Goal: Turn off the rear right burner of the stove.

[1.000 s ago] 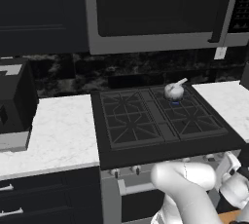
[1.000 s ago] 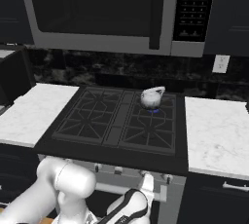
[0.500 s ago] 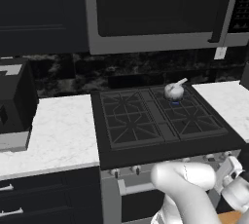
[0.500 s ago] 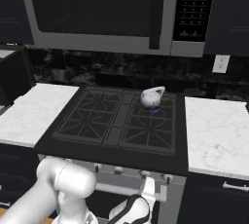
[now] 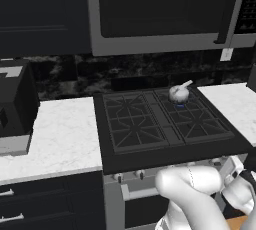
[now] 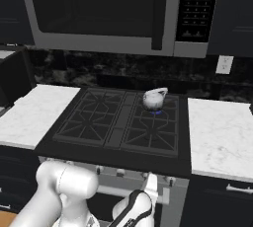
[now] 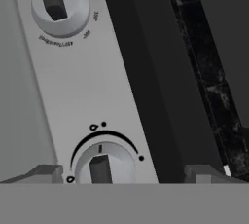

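Pincer first: my two-finger gripper point(image 7: 124, 173) is spread wide, one dark finger tip point(image 7: 41, 173) on each side of a round silver knob with a dark bar handle point(image 7: 103, 167) on the grey control panel point(image 7: 73, 82). I can't tell if the tips touch the knob; they look just beside it, with the knob sitting between them. A second silver knob with printed markings around it point(image 7: 59, 5) sits further along the same panel, well apart, so there's bare panel between the two.

From the base cameras, the big stuff: the wide dark microwave with a silver frame point(image 6: 106, 11) hangs over the wide black gas stove point(image 6: 118, 122), leaving a tall open gap above the grates. White marble counter point(image 6: 220, 134) runs off the stove's right edge, and more of it point(image 5: 55, 136) off the left edge, where a dark boxy appliance point(image 5: 15, 106) stands near the far left.

My white arm point(image 5: 197, 194) is down low in front of the stove's front edge, below the row of small knobs.

The rear right burner point(image 6: 159, 111), a black star-shaped grate section, has a small blue glow at its centre, so it's lit. A small white round kettle point(image 6: 154, 98) sits on it, spout tilted up, close to the stove's back edge.
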Motion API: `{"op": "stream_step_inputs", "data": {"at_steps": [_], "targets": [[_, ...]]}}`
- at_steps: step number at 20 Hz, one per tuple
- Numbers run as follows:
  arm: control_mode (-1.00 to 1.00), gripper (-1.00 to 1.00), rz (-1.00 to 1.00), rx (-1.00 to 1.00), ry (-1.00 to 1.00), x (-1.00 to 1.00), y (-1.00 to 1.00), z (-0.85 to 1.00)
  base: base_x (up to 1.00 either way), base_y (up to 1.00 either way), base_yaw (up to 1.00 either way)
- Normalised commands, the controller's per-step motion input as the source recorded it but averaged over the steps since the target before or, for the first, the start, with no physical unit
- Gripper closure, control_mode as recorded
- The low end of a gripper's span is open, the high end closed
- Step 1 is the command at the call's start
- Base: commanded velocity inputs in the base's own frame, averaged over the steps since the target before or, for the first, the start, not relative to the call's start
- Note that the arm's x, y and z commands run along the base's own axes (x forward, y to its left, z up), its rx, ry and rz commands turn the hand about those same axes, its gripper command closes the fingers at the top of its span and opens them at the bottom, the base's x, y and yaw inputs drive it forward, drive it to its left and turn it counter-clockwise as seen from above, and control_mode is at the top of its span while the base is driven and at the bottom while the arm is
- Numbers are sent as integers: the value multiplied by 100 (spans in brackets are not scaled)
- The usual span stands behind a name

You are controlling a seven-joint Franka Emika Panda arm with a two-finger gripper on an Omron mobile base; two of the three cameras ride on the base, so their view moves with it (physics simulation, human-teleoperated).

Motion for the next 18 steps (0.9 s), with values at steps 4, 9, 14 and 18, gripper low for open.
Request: {"op": "stream_step_inputs", "data": {"at_steps": [4, 9, 14, 18], "targets": [[-100, -100, 0, 0, 0, 6, -3, -14, 0, 0, 0], [-100, -100, 0, 0, -3, -5, -1, -25, 0, 0, 0], [-100, -100, 0, -1, -8, -30, 4, -2, 0, 0, 0], [-100, -100, 0, -1, -7, -18, 2, 0, 0, 0, 0]]}}
